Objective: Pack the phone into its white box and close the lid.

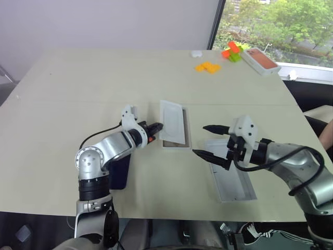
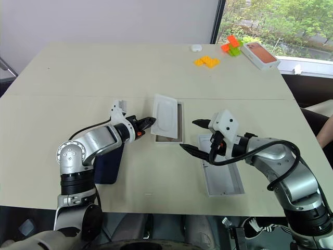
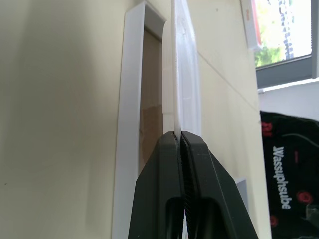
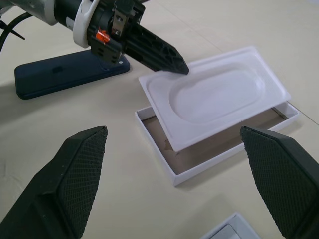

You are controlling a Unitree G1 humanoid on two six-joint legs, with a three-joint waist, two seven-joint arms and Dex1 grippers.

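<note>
While pinched tight on one edge of a thin white insert card, the left gripper has its jaws closed to the card's thickness, holding it tilted just above the white box.

- Left arm: elbow low over the desk's near edge, forearm reaching toward the middle of the desk, gripper pointing slightly downward.
- Insert card: oval recess moulded in its face; one long side raised over the box, whose brownish floor is visible beneath.
- White box: near the middle of the desk, open.
- Right gripper: jaws spread fully wide, holding nothing; it hovers above the lid, pointing toward the box.
- Right arm: bent, entering from the desk's near right corner.
- Lid: hollow face up, lying toward the near right edge, apart from the box.
- Phone: dark navy, flat on the desk near its near edge, beneath the left forearm.
- Far right corner: a white box with a salmon-orange phone picture, orange and green blocks.
</note>
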